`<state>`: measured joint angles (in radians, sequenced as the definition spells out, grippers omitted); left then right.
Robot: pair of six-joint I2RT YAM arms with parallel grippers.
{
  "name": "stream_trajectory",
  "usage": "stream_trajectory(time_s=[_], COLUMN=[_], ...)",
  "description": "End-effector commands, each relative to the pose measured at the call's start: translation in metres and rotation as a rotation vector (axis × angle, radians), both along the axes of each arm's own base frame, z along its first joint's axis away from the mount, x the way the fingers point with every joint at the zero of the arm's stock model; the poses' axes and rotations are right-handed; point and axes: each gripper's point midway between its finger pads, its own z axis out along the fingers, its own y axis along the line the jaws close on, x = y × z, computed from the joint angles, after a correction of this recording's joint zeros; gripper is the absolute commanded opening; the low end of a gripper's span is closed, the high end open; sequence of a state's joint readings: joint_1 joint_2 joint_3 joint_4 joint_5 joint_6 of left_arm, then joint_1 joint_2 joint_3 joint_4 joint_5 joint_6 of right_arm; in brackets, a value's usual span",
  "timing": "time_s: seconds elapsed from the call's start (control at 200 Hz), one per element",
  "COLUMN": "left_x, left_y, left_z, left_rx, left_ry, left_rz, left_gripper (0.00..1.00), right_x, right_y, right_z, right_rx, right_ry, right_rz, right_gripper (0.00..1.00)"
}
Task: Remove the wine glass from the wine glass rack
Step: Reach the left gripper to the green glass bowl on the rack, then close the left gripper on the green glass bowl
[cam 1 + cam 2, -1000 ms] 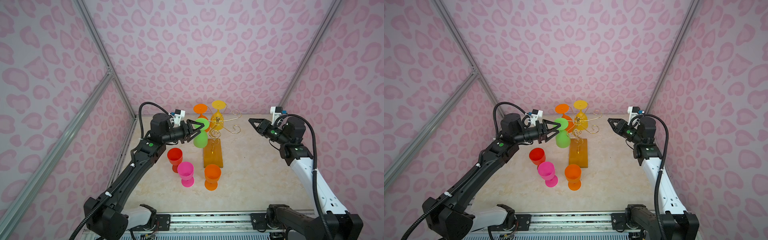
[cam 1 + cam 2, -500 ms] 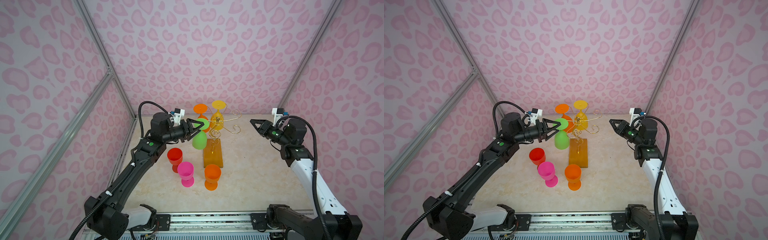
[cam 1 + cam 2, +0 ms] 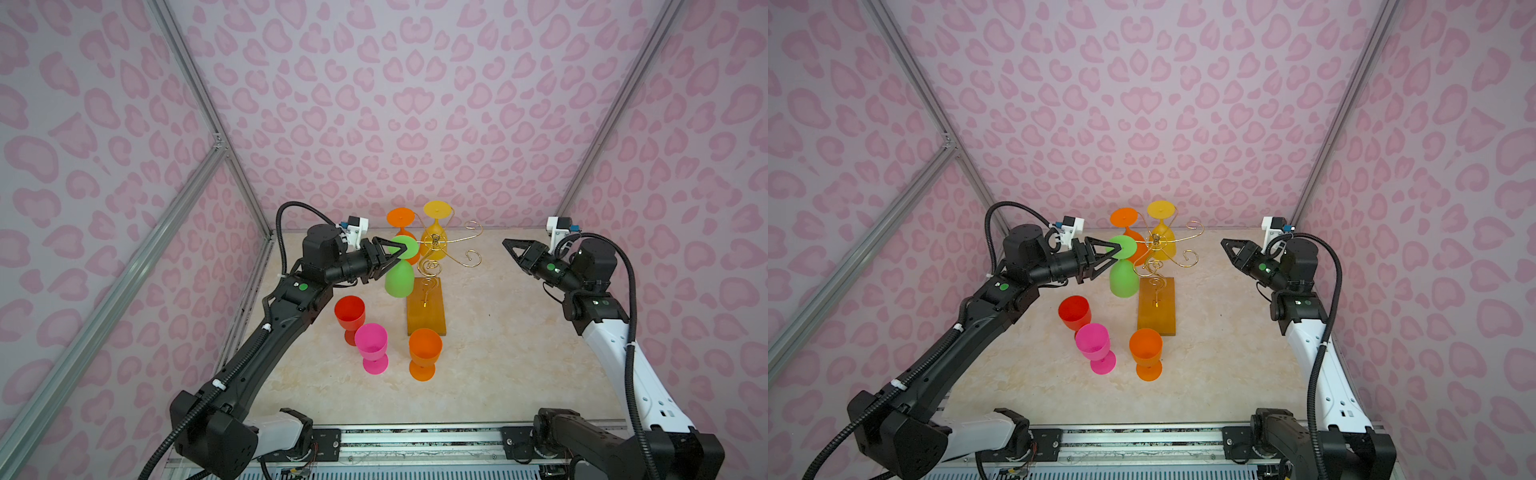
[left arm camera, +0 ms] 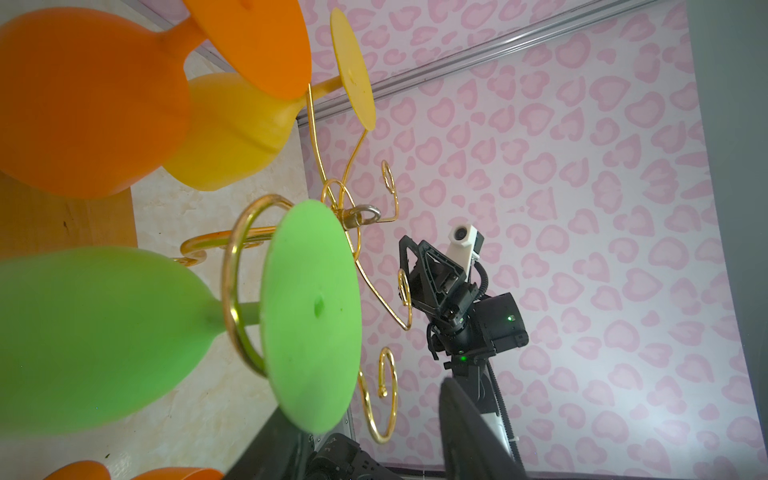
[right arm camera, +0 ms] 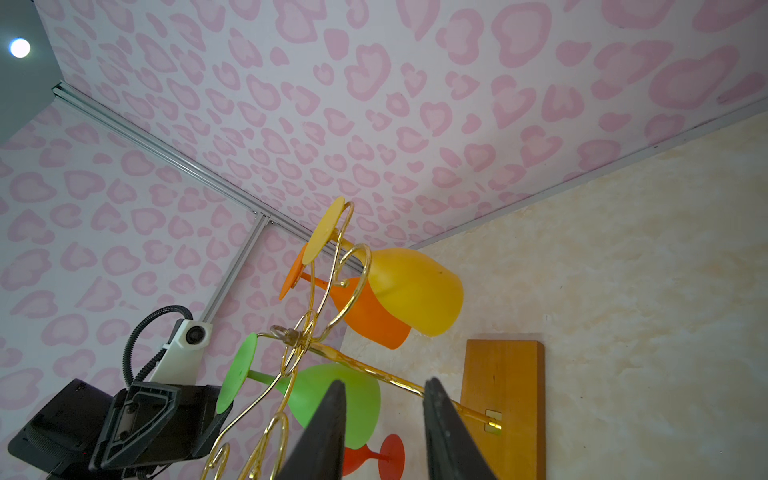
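The wine glass rack (image 3: 434, 250) (image 3: 1156, 309) is a gold wire stand on an amber base. A green wine glass (image 3: 399, 280) (image 3: 1124, 280) (image 4: 311, 316) (image 5: 361, 395) hangs upside down, its stem through a gold loop (image 4: 230, 291). My left gripper (image 3: 400, 257) (image 3: 1118, 257) (image 4: 365, 399) is open, its jaws straddling the green glass's foot, with a gap showing on one side. An orange glass (image 3: 401, 218) and a yellow glass (image 3: 435, 208) hang at the back. My right gripper (image 3: 508, 245) (image 3: 1224, 242) (image 5: 385, 382) is open and empty, right of the rack.
Three glasses stand upright on the marble tabletop in front of the rack: red (image 3: 350, 309), pink (image 3: 370, 340) and orange (image 3: 424, 347). Pink patterned walls close in the back and both sides. Bare tabletop (image 3: 507, 332) lies between the rack and the right arm.
My left gripper's jaws have narrowed a little around the green glass's foot. The right arm has drifted slightly to the right. The glasses have not moved.
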<state>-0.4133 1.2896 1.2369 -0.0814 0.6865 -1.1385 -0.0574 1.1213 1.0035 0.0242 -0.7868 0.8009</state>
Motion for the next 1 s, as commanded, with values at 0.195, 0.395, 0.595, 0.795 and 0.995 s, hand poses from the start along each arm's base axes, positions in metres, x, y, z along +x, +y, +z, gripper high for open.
stream_trajectory(time_s=[0.195,0.395,0.595,0.795,0.995], left_x=[0.0044,0.0059,0.0082,0.0104,0.0092], left_y=[0.0035,0.003,0.0058,0.0091,0.0085], left_z=[0.0044,0.0007,-0.0038,-0.0032,-0.001], left_rx=[-0.007,-0.008,-0.01,-0.024,-0.032], left_ry=[-0.017,0.0,0.023,0.034,0.031], left_rz=[0.027,0.03,0.05,0.07,0.063], left_gripper=[0.47,0.45,0.42,0.4,0.4], right_x=[-0.0011,-0.0004,0.0004,0.0008,0.001], right_y=[-0.0003,0.0,-0.0007,-0.0006,-0.0016], right_z=[0.0041,0.0042,0.0041,0.0042,0.0022], right_rx=[0.004,0.007,0.007,0.008,0.009], right_ry=[-0.021,-0.02,-0.018,-0.019,-0.017], right_rz=[0.006,0.008,0.006,0.006,0.005], right_gripper=[0.33,0.33,0.33,0.33,0.33])
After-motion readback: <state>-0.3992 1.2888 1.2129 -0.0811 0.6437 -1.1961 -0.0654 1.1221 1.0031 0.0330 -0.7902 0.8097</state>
